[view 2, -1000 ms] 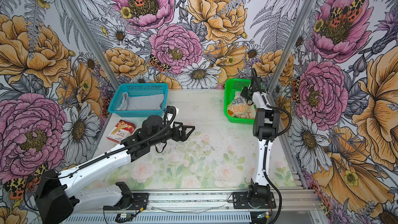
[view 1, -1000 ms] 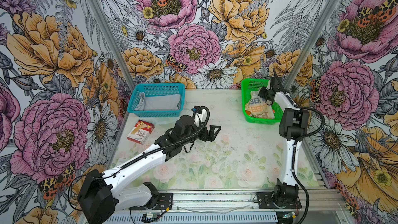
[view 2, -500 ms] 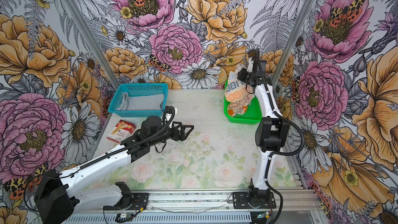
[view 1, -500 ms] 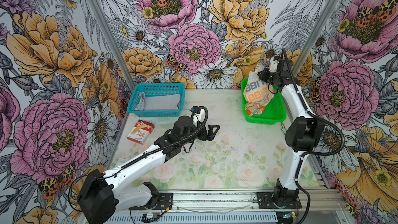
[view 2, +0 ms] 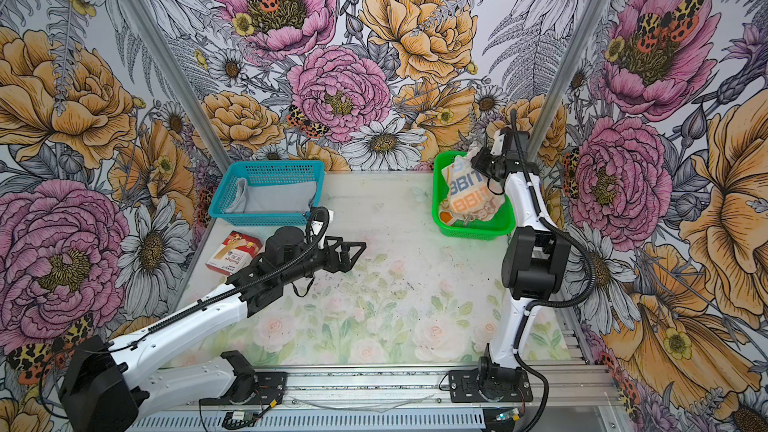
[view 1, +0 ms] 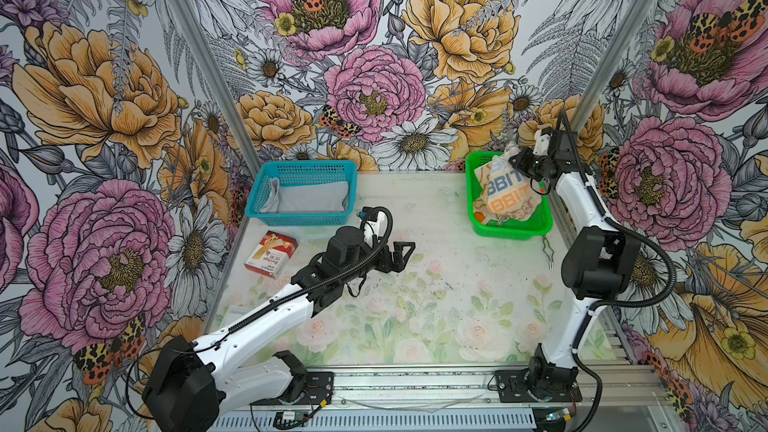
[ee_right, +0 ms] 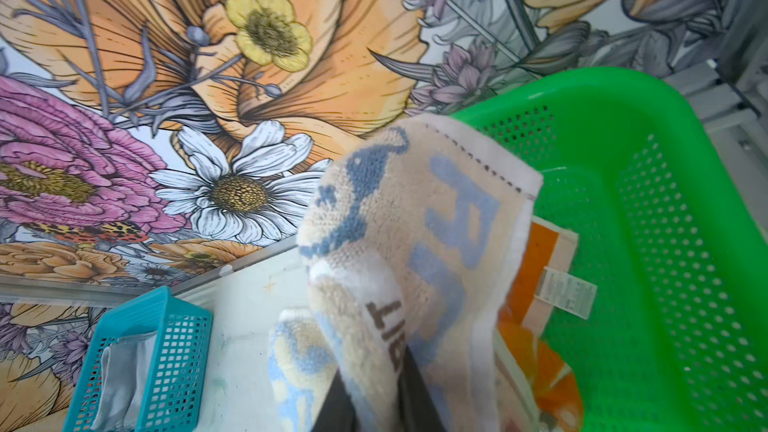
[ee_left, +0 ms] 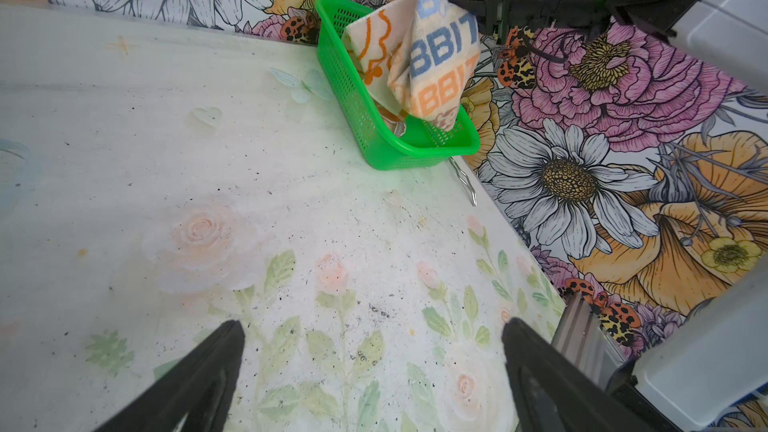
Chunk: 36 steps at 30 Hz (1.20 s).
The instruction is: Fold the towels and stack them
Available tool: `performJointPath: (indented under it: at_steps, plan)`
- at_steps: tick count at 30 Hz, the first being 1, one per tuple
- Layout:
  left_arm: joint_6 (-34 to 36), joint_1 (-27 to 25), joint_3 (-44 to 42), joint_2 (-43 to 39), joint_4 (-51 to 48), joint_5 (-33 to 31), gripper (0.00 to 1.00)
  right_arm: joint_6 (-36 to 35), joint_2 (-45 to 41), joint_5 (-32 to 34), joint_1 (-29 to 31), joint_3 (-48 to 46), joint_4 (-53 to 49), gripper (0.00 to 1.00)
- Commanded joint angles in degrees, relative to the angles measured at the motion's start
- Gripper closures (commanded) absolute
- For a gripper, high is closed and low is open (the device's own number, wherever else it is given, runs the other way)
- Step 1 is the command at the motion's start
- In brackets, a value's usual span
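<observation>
My right gripper [view 1: 515,158] is shut on a top corner of the cream towel [view 1: 505,193] with blue and orange lettering. The towel hangs bunched, its lower end still inside the green basket [view 1: 515,229]. In the right wrist view the cream towel [ee_right: 415,222] drapes over the black fingers [ee_right: 419,401], and an orange towel [ee_right: 536,268] lies in the basket beneath. A grey towel [view 1: 309,197] lies folded in the blue basket [view 1: 299,220]. My left gripper [view 1: 401,257] hovers open over mid-table; between its fingers [ee_left: 216,367] only bare tabletop shows.
A red-and-white box [view 1: 271,258] lies on the table in front of the blue basket, beside the left arm. A thin metal clip [view 1: 547,249] lies just in front of the green basket. Floral walls close in the back and both sides.
The right gripper has pulled the cream towel up out of the green basket, then sunk a little. The left arm has barely moved.
</observation>
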Motion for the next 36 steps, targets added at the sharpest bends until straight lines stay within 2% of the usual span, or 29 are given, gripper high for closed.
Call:
performJointPath:
  at_steps: [1,6,10,13,15,16,18,20,24,27,30,32,33,34,36]
  plan:
    - [-0.5,0.1,0.9,1.4,1.8,1.3,0.02,-1.3,-0.8,-2.9,0.1,-0.2,0.6,0.83]
    - [-0.9,-0.3,1.8,3.2,2.3,1.7,0.02,-0.7,-0.3,-5.2,0.1,1.5,0.6,0.79]
    - [-1.0,-0.7,1.3,3.4,2.8,1.7,0.02,-1.0,-0.7,-5.9,0.2,2.7,0.2,0.66]
    - [-1.1,-0.7,1.0,3.3,2.9,1.8,0.02,-1.4,-0.8,-6.8,0.2,2.4,-0.4,0.68]
    - [-1.0,-0.7,0.9,3.0,2.8,1.8,0.02,-1.5,-1.1,-7.0,0.1,1.6,-0.4,0.63]
    - [-1.1,-0.6,0.9,2.9,2.9,1.9,0.02,-1.7,-1.3,-7.0,0.1,1.2,-0.4,0.66]
    - [-0.9,-0.6,0.8,2.9,2.7,1.7,0.02,-1.6,-1.2,-7.0,0.2,0.8,-0.5,0.78]
    - [-1.1,-0.4,0.6,2.8,2.7,1.8,0.02,-1.3,-1.1,-7.4,0.1,0.7,-0.5,1.00]
    - [-1.4,-0.2,-0.1,2.0,3.0,1.5,0.02,-1.1,-1.6,-6.7,0.5,0.6,-0.4,1.00]
    - [-1.6,-0.2,-0.4,1.7,3.1,1.5,0.02,-2.9,-1.0,-3.2,0.6,0.3,-0.3,0.64]
    - [-1.7,-0.2,0.1,2.0,2.5,2.0,0.02,-6.2,4.4,3.3,1.0,3.6,-0.4,0.45]
    - [-1.5,-0.3,0.8,1.8,1.3,1.7,0.02,-6.3,10.0,3.8,1.0,7.9,-0.4,0.42]
    - [-1.5,-0.5,0.9,1.3,0.6,1.2,0.02,-5.8,12.9,4.4,1.0,10.1,-0.4,0.35]
    - [-1.6,-0.6,0.9,0.9,0.2,0.8,0.02,-5.4,15.5,4.5,1.2,12.0,-0.5,0.03]
    - [-2.2,-0.8,0.3,-0.8,-0.7,-0.8,0.02,-4.9,19.8,5.3,1.4,15.2,-0.5,0.01]
